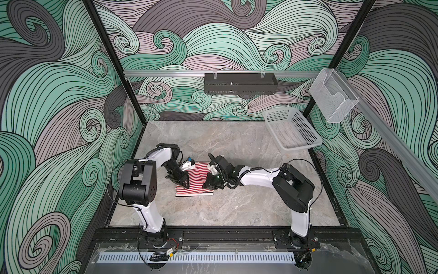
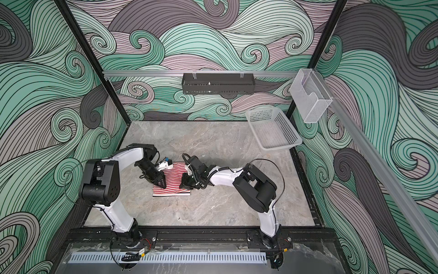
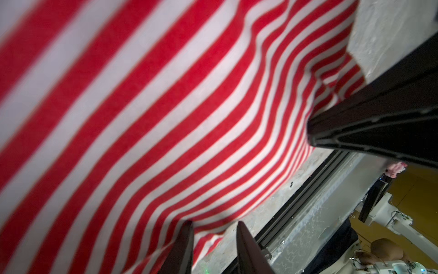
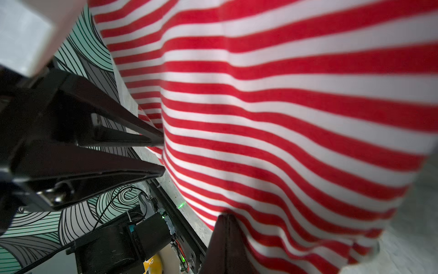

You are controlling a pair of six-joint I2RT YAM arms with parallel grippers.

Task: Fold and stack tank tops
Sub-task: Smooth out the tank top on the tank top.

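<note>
Grey marbled counter [image 1: 237, 208]. Red-and-white tank top [image 1: 198, 178] lay mid-counter, over a black-and-white edge. White basket [image 1: 292, 129] sat at the far right corner.

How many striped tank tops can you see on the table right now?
1. The red-and-white striped knit tank top lies mid-table between the left gripper and right gripper, both at its edges. A dark edge shows beneath its near hem, so another top may be hidden underneath.

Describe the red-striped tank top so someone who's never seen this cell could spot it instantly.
Start at the grey marble-look table inside the wave-patterned walls. Near its middle the two arms meet, the left gripper and the right gripper on either side of a small cloth bundle. That bundle is the tank top, the only red-and-white striped thing here, unlike the white perforated basket at the far right corner.
</note>
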